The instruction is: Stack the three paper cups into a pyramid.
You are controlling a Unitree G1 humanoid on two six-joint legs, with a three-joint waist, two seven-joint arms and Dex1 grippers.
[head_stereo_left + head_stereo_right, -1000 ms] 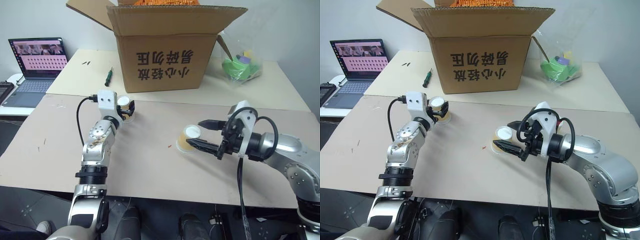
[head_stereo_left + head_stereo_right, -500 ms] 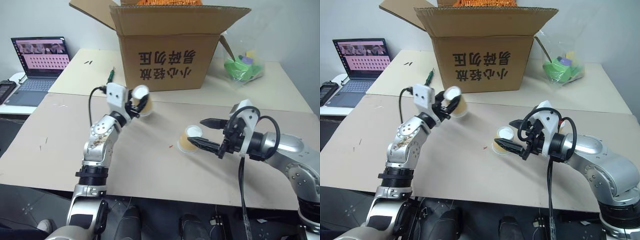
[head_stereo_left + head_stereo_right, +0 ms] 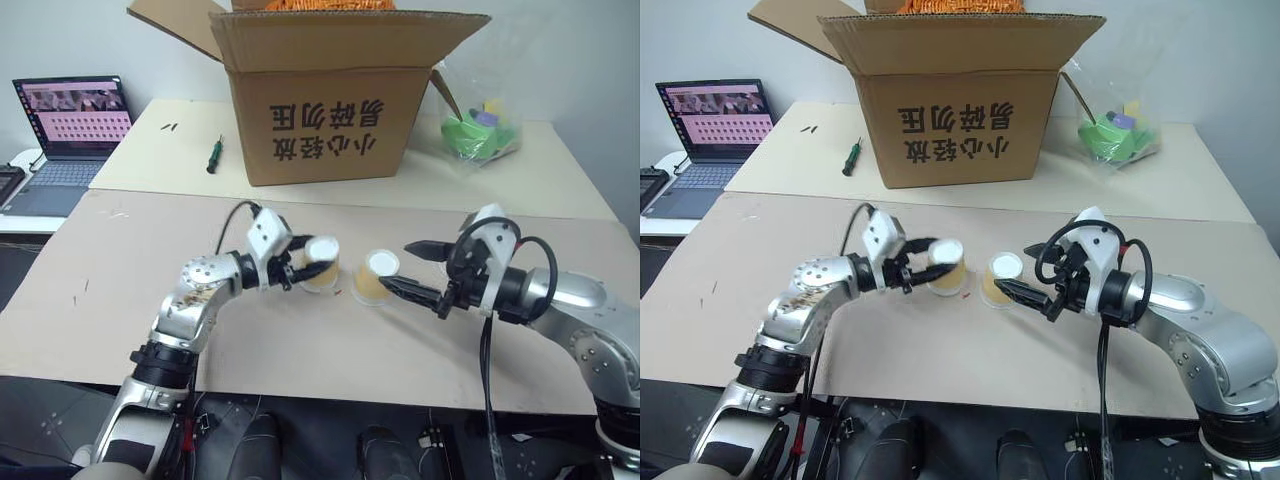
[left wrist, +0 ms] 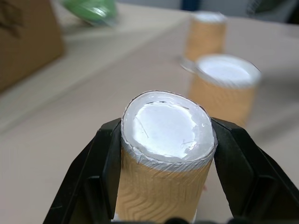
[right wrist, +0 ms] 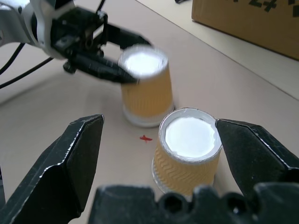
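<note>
The left hand (image 3: 300, 268) is clamped on an upside-down paper cup (image 3: 321, 263) near the table (image 3: 100, 290) centre. Just right of it a second cup (image 3: 376, 277) stands inverted between the spread fingers of the right hand (image 3: 418, 268). A third cup (image 4: 206, 33) stands farther right.

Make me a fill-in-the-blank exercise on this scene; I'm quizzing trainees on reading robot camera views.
1. The left gripper is shut on an upside-down tan-orange paper ____.
2. The right gripper has its black fingers ____ on either side of the second tan-orange paper cup.
3. The big brown cardboard box stands ____ the two cups on the table.
4. A ____ with its screen lit sits at the far left.

Missing words: cup; open; behind; laptop
</note>
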